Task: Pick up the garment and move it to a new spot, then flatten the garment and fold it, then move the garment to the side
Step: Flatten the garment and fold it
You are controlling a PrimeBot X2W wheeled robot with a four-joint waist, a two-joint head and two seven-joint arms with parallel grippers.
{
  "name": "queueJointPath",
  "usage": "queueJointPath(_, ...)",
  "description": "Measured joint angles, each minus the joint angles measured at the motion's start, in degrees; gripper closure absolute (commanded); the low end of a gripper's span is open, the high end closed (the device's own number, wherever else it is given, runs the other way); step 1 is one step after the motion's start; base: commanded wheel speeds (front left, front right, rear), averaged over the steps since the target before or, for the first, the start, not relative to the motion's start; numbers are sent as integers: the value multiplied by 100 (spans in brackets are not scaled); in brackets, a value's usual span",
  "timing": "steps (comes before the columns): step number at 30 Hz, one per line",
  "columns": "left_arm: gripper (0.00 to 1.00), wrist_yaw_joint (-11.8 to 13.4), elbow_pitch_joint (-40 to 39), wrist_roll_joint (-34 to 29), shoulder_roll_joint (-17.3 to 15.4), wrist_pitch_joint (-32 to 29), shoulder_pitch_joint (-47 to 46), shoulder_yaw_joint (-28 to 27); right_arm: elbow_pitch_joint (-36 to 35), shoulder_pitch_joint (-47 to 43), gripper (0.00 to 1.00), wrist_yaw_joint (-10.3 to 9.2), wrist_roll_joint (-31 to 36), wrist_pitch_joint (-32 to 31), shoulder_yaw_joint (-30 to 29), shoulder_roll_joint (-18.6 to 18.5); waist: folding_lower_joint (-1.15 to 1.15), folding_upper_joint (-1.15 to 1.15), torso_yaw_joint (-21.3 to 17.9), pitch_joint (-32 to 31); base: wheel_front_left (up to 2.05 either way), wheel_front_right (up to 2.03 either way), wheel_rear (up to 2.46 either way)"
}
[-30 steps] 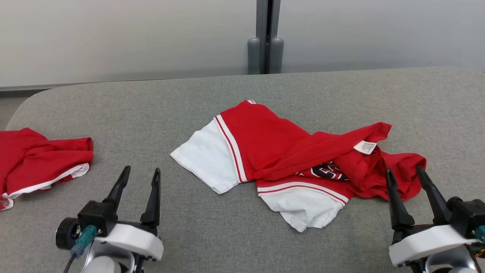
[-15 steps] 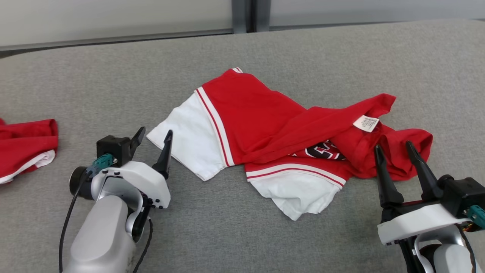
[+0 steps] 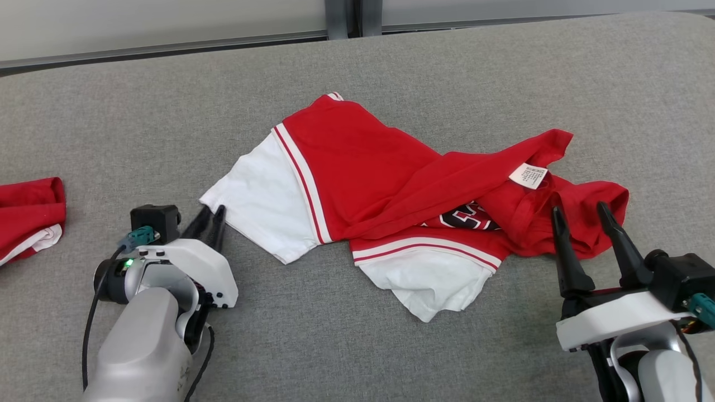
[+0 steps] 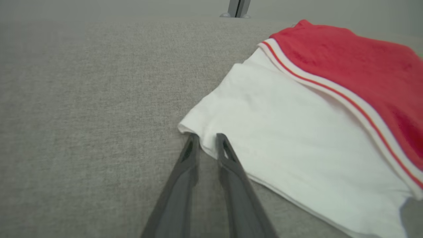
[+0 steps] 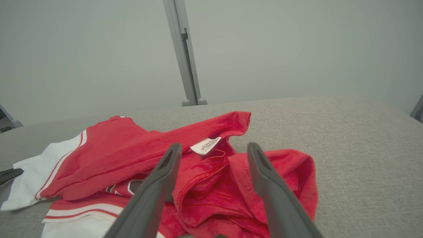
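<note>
The left pincer [image 3: 213, 210], fingers drawn narrow, is set at the white sleeve corner [image 3: 215, 196] of the crumpled red-and-white cotton jersey [image 3: 363, 162], which lies mid-way on the grey cloth-covered table [image 3: 357, 357], presumably to pinch it; a grip cannot be confirmed. The right pincer [image 3: 578, 209] is held wide by the bunched red end, likely for lifting.

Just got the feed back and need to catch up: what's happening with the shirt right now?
The red and white garment lies crumpled on the grey padded surface, not lifted. The left gripper is down at the corner of its white sleeve, fingers nearly together at the hem; I cannot tell if cloth is pinched. The right gripper hangs open by the bunched red end, holding nothing. A second red garment lies at the far left.
</note>
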State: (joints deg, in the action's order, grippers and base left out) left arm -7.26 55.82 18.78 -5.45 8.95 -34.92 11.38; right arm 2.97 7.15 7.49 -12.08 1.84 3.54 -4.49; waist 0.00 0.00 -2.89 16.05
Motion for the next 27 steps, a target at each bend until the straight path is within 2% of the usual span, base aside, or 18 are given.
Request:
queueJointPath(6,100,-19,211,79,32,279,-181,226,216,158,0,0,-203,-5,-223,-121,0,0,38,24,0,0,0)
queueJointPath(13,100,-19,316,277,94,427,-409,516,580,766,0,0,-404,-175,-511,-559,0,0,194,145,0,0,0)
queueJointPath(20,100,-20,314,422,127,548,-592,743,1181,1449,0,0,-810,-982,-116,-1060,0,0,368,350,0,0,0)
queueJointPath(27,100,-24,299,523,129,604,-675,865,1358,1707,0,0,-1269,-1560,286,-1259,0,0,449,473,0,0,0)
